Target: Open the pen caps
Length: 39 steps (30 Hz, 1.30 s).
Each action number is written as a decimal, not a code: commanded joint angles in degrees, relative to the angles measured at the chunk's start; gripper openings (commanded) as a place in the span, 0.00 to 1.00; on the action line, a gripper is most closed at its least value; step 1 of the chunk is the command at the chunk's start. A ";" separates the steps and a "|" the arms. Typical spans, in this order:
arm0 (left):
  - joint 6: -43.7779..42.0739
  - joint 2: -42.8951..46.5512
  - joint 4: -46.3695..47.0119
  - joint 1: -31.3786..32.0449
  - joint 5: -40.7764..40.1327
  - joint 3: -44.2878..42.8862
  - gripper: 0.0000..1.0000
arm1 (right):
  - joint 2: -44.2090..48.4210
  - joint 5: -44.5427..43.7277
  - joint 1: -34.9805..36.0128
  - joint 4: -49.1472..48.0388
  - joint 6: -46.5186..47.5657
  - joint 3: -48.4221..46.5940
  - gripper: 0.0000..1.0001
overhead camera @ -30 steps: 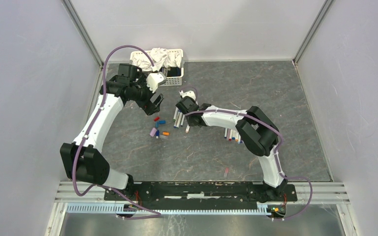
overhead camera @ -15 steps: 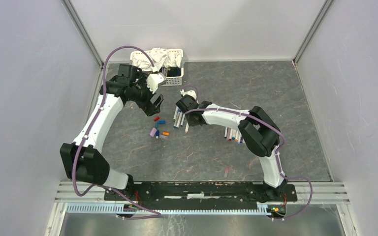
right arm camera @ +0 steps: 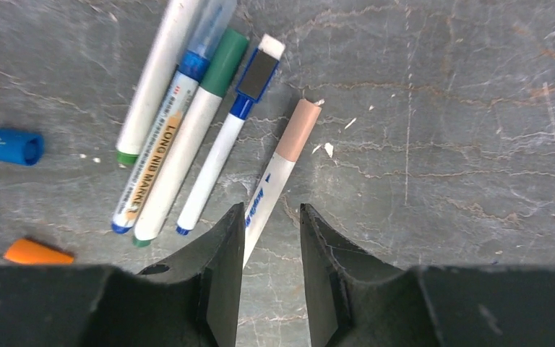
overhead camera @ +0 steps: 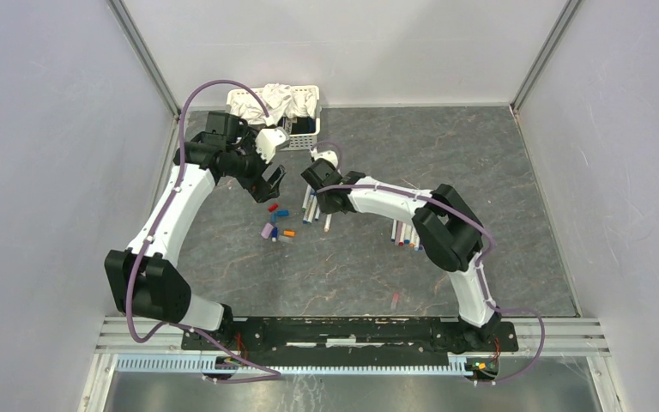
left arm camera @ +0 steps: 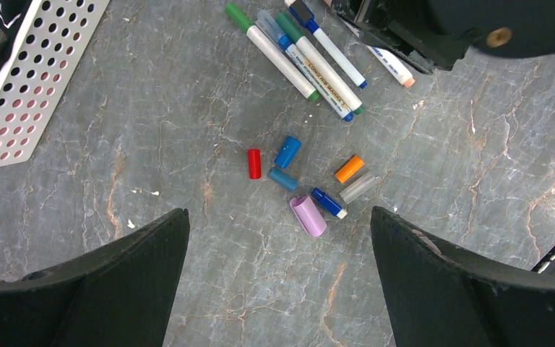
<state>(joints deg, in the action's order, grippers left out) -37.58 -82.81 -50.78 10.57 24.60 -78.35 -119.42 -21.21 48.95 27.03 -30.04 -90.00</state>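
Note:
Several loose pen caps lie in a cluster: red (left arm camera: 254, 163), blue (left arm camera: 287, 152), orange (left arm camera: 349, 168), lilac (left arm camera: 308, 215), and a clear one (left arm camera: 359, 187). My left gripper (left arm camera: 278, 211) hangs wide open and empty above them; in the top view (overhead camera: 270, 184) it is just beyond the cluster (overhead camera: 276, 221). Capped pens (right arm camera: 188, 166) lie side by side. My right gripper (right arm camera: 272, 207) is low over the table with its jaws narrowly apart, straddling the barrel end of a peach-capped pen (right arm camera: 282, 163) without pinching it. In the top view the right gripper (overhead camera: 330, 206) is beside the pen row (overhead camera: 311, 206).
A white perforated basket (overhead camera: 302, 129) of cloths stands at the back left, also in the left wrist view (left arm camera: 29, 79). More pens (overhead camera: 405, 233) lie under the right forearm. A small pink piece (overhead camera: 395, 300) lies near the front. Grey walls close in on both sides.
My right gripper has shifted a little away from the bases and to the left along the pen row. The left arm and the caps have hardly moved.

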 commanded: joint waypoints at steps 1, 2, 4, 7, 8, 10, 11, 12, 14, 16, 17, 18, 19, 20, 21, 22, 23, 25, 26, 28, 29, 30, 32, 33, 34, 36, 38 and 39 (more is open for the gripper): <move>-2.52 1.53 0.08 -0.42 1.98 -1.24 1.00 | -3.22 -0.68 -0.25 0.69 -1.44 -1.37 0.38; -2.50 1.51 0.07 -0.46 2.02 -1.22 1.00 | -3.42 -0.82 -0.26 0.62 -1.42 -0.96 0.37; -2.58 1.59 0.07 -0.46 1.96 -1.20 1.00 | -3.37 -1.07 -0.32 0.19 -1.38 -0.04 0.36; -2.59 1.51 0.07 -0.46 1.97 -1.33 1.00 | -3.52 -1.24 -0.39 -0.21 -1.17 1.01 0.33; -2.58 1.51 0.12 -0.46 2.01 -1.37 1.00 | -3.59 -1.38 -0.41 -0.09 -1.14 1.17 0.31; -2.50 1.48 0.07 -0.46 1.99 -1.44 1.00 | -3.43 -1.45 -0.52 0.13 -0.92 1.91 0.27; -2.50 1.50 0.07 -0.46 2.10 -1.37 1.00 | -3.08 -1.60 -0.66 0.13 -0.75 2.71 0.25; -2.50 1.48 0.07 -0.46 2.00 -1.23 1.00 | -2.25 -1.72 -0.76 -0.08 -0.60 3.91 0.22; -2.71 1.51 -0.01 -0.46 2.09 -0.96 1.00 | 0.16 -1.63 -1.21 -1.44 -0.19 7.25 0.16; -3.24 1.38 -0.13 -0.46 2.53 -0.43 1.00 | 3.30 0.43 -2.23 -4.42 0.70 11.62 0.11; -3.91 1.28 -0.48 -0.46 3.15 0.11 1.00 | 5.07 2.77 -2.86 -6.15 1.45 14.25 0.09; -4.89 1.19 -1.26 -0.46 4.24 0.51 1.00 | 6.51 5.26 -3.98 -7.70 2.22 16.00 0.04; -5.74 0.97 -2.13 -0.46 5.39 0.82 1.00 | 8.21 8.26 -4.75 -8.82 3.11 17.91 0.00; -7.00 0.79 -3.22 -0.46 7.22 1.03 1.00 | 10.04 10.80 -5.77 -9.91 3.90 19.45 0.00; -8.40 0.60 -4.47 -0.46 8.36 1.38 1.00 | 11.37 13.77 -6.63 -10.81 5.16 20.62 0.00; -9.67 0.44 -5.55 -0.38 10.04 1.70 1.00 | 13.12 18.00 -7.62 -12.13 6.55 21.75 0.00; -11.25 0.31 -6.95 -0.37 12.03 1.88 1.00 | 14.39 20.82 -8.56 -12.80 8.02 22.40 0.00; -15.15 -0.01 -10.16 -0.30 16.25 2.03 1.00 | 16.93 28.81 -9.80 -12.65 11.23 22.75 0.00; -17.92 -0.07 -12.20 -0.22 18.38 2.14 1.00 | 18.13 32.53 -10.40 -11.79 12.54 22.51 0.00; -23.46 0.12 -15.14 0.24 22.07 2.47 1.00 | 20.24 41.06 -11.21 -10.23 15.64 22.10 0.00; -25.86 0.39 -16.63 0.57 23.20 2.87 1.00 | 20.96 44.32 -11.36 -8.88 17.12 21.82 0.00; -28.21 0.83 -17.29 1.12 23.96 3.43 1.00 | 21.72 48.32 -11.44 -7.91 18.30 21.61 0.00; -32.19 1.90 -18.89 2.62 24.87 4.79 1.00 | 22.46 55.56 -11.40 -5.43 20.58 21.23 0.00; -33.49 2.47 -19.04 3.74 25.02 5.55 1.00 | 22.85 58.78 -11.45 -5.36 20.84 21.62 0.00; -34.43 3.02 -19.07 4.89 25.01 6.23 1.00 | 23.26 62.98 -11.35 -5.79 20.81 22.40 0.00; -35.67 3.91 -18.97 7.85 24.82 7.75 1.00 | 23.89 68.55 -10.82 -7.32 20.76 23.64 0.00; -35.72 4.43 -18.18 10.04 24.46 8.75 1.00 | 24.25 72.14 -10.19 -8.38 20.77 24.16 0.00; -35.65 4.63 -17.70 11.07 24.20 9.27 1.00 | 24.28 73.71 -9.74 -8.91 20.70 24.17 0.00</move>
<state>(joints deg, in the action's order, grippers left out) -67.07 -81.10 -67.66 17.76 45.78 -70.67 -97.14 37.98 37.98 19.77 -11.60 -66.70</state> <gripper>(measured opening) 0.997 0.023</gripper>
